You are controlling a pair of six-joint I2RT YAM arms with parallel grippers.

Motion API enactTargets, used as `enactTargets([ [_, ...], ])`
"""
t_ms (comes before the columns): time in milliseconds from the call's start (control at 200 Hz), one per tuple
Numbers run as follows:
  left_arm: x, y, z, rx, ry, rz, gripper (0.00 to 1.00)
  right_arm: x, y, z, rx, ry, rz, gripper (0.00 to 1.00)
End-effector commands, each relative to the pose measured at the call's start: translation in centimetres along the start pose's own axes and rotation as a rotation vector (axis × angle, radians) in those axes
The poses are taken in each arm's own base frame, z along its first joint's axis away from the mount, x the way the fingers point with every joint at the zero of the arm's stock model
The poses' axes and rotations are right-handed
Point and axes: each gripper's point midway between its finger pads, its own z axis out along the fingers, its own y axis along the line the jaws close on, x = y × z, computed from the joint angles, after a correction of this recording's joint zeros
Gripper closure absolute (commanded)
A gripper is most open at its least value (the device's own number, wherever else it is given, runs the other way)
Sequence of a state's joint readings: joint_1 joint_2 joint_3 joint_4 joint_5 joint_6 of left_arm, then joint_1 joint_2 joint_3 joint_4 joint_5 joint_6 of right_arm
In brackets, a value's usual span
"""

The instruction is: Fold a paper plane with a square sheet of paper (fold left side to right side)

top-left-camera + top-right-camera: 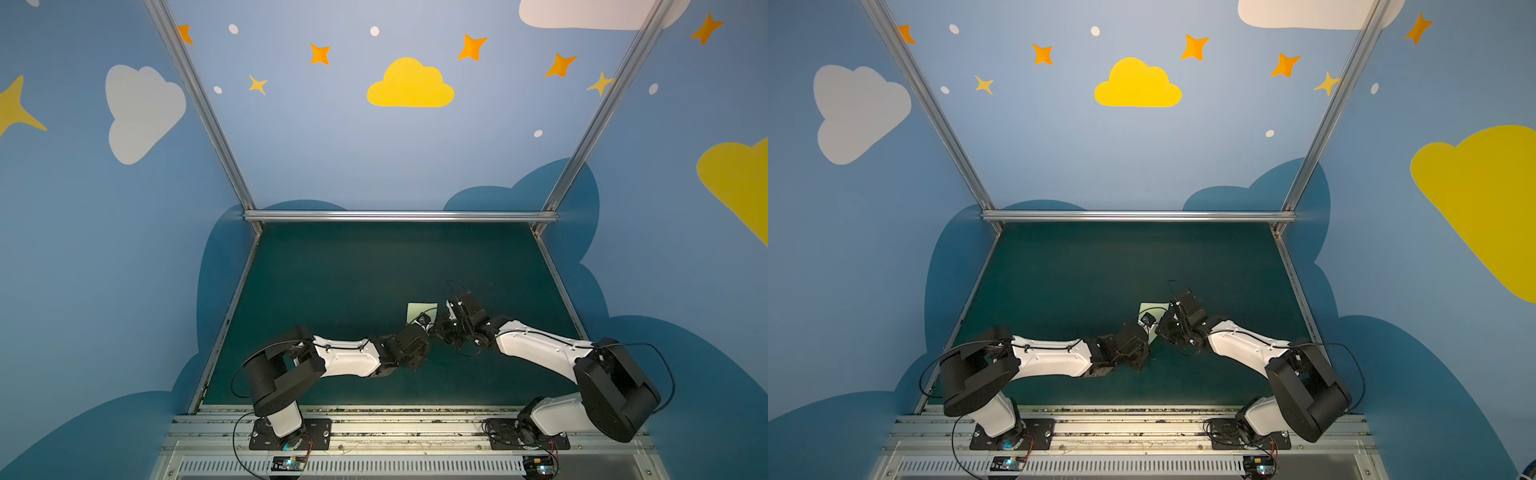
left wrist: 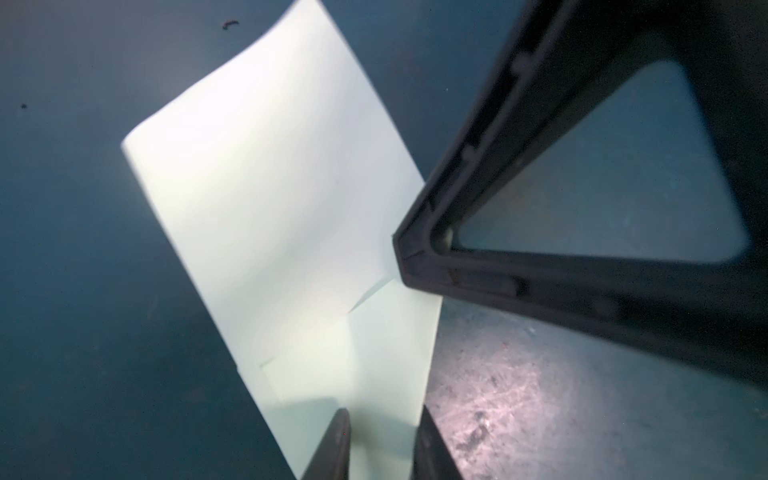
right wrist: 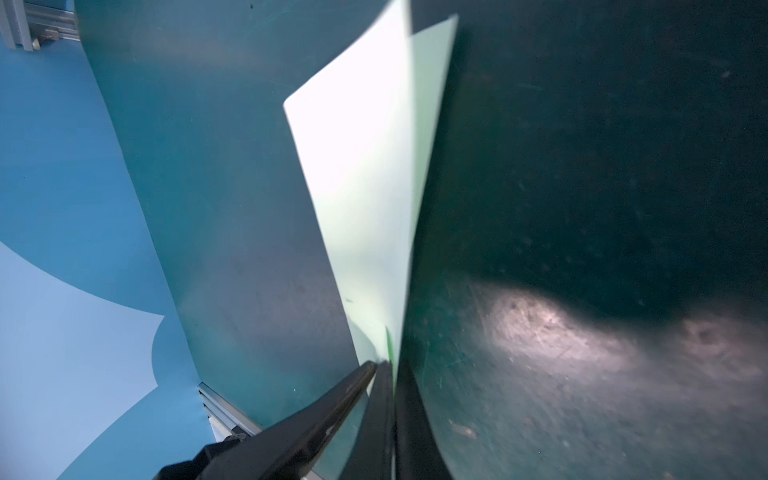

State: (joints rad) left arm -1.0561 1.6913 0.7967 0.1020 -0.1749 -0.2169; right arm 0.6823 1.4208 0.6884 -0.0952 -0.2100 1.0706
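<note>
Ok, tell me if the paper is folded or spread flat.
Folded. The right wrist view shows the pale-green paper sheet in two layers converging where the right gripper pinches it.

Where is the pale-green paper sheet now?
In both top views the thin pale-green paper sheet is just right of the dark-green table's middle, the right gripper shut on it.

Dark green mat (image 1: 374,266), alu frame (image 1: 399,215), blue cloud walls (image 1: 311,137).

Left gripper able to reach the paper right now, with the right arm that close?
Probably yes: the left gripper straddles an edge of the paper, jaws apart. The right gripper pinches it alongside, not in between.
</note>
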Motion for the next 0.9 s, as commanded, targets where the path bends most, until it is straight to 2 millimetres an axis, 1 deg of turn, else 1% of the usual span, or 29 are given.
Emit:
enactTargets([
  [0,0.86,0.41,0.32,-0.02,0.016,0.011,0.75,-0.36,1.04,-0.58,-0.02,-0.009,0.0,1.0],
  [115,1.07,0.49,0.35,-0.023,0.02,0.012,0.75,-0.35,1.1,-0.64,-0.022,-0.008,0.0,1.0],
  [140,1.11,0.59,0.35,-0.027,0.021,0.012,0.73,-0.36,1.12,-0.62,-0.022,-0.008,0.0,1.0],
  [180,1.21,0.66,0.39,-0.032,0.023,0.012,0.66,-0.37,1.17,-0.64,-0.024,-0.007,0.0,1.0],
  [210,1.32,0.78,0.41,-0.037,0.025,0.011,0.63,-0.38,1.24,-0.68,-0.026,-0.008,-0.001,1.0],
  [260,1.41,0.87,0.42,-0.042,0.027,0.013,0.61,-0.4,1.29,-0.68,-0.026,-0.008,-0.001,1.0],
  [350,1.46,1.04,0.38,-0.05,0.026,0.014,0.6,-0.41,1.36,-0.68,-0.026,-0.007,-0.001,1.0],
  [586,1.57,1.11,0.73,-0.059,0.035,0.029,0.63,-0.45,1.54,-0.71,-0.033,-0.006,0.0,1.0],
  [731,1.43,0.77,0.94,-0.045,0.037,0.037,0.7,-0.44,1.63,-0.72,-0.034,-0.004,-0.001,1.0],
  [801,1.46,0.72,0.97,-0.043,0.038,0.041,0.75,-0.38,1.54,-0.66,-0.032,-0.002,0.0,1.0],
  [896,1.42,0.6,0.95,-0.038,0.038,0.044,0.78,-0.36,1.5,-0.63,-0.031,-0.001,0.0,1.0],
])
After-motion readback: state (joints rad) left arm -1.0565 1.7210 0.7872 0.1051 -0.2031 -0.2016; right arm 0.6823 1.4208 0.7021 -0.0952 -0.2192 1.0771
